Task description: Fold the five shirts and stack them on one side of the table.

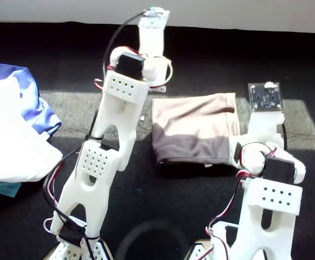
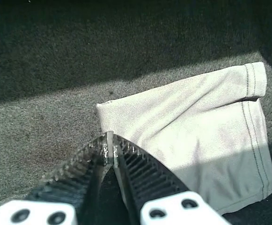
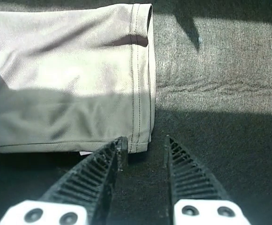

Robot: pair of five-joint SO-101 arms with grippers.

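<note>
A folded beige shirt (image 1: 195, 127) lies flat on the dark table mat, half in sunlight and half in shadow. My left gripper (image 2: 111, 143) is shut, its tips just above one corner of the beige shirt (image 2: 192, 131), with nothing visibly held. Beside the hemmed corner at the other side of the beige shirt (image 3: 79, 89), my right gripper (image 3: 144, 140) stands open, one fingertip (image 3: 121, 143) at the hem. A loose pile lies at the table's left edge: a white shirt (image 1: 11, 141) over a blue shirt (image 1: 35, 97).
A teal cloth (image 1: 0, 188) peeks from under the pile. The left arm (image 1: 111, 135) stretches across the middle of the mat; the right arm (image 1: 268, 200) stands at the near right. Bare mat (image 1: 303, 65) lies behind and right of the beige shirt.
</note>
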